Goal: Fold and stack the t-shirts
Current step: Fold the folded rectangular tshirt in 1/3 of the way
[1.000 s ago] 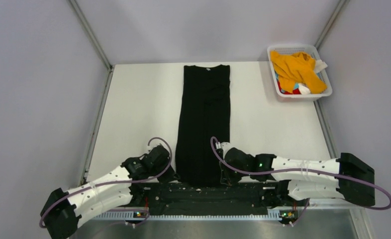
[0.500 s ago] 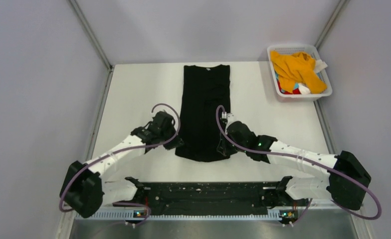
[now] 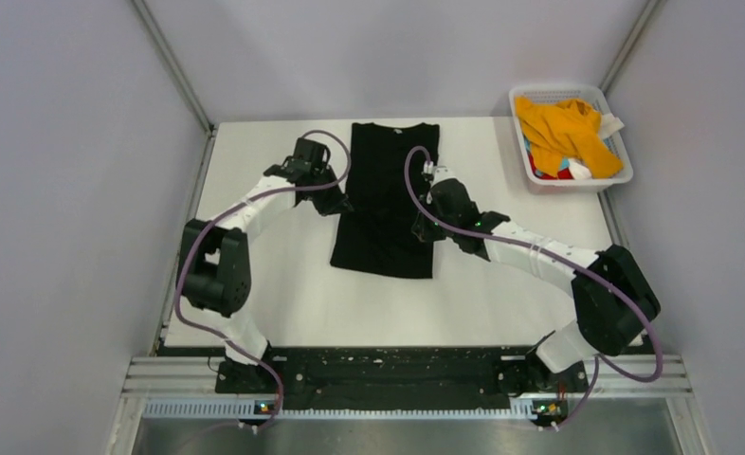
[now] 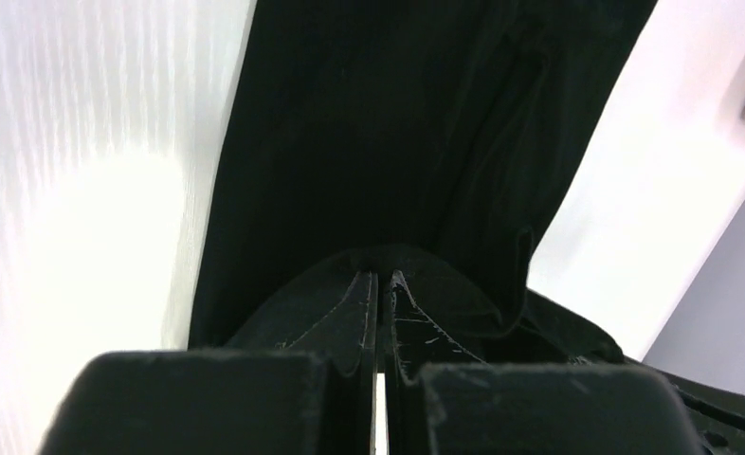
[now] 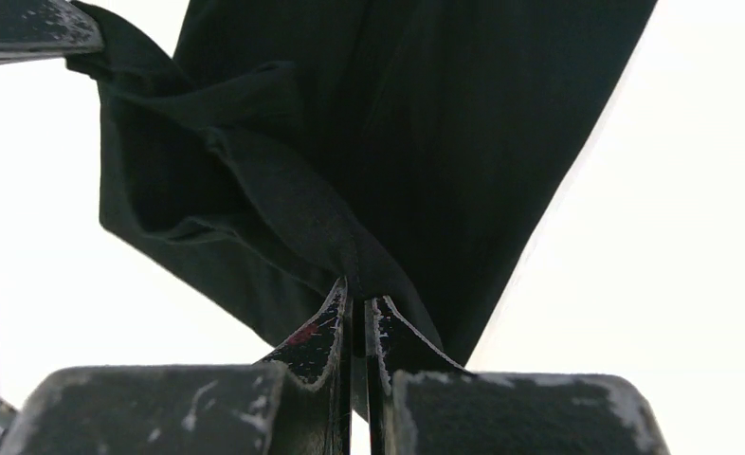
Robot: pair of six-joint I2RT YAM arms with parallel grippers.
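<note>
The left hand [image 4: 380, 277] is clamping tight on a hem fold of the black t-shirt [image 3: 388, 180], and the right hand [image 5: 357, 287] is pinching the opposite edge the same way. Both are holding the hem farther up the bench [image 3: 274, 294] than half a second ago, so the shirt is doubling over itself at mid-bench. The orange-yellow t-shirt [image 3: 563, 128] is lying unmoved in the basket [image 3: 625, 178] at the far right corner.

Black t-shirt [image 3: 388, 180], folded to a narrow strip, lies doubled over on itself, its edges pinched by the left gripper [image 3: 339, 203] and the right gripper [image 3: 424, 227], with cloth bunched at both tips. Orange-yellow t-shirt [image 3: 560, 131] sits crumpled well off to the right gripper's right.
</note>
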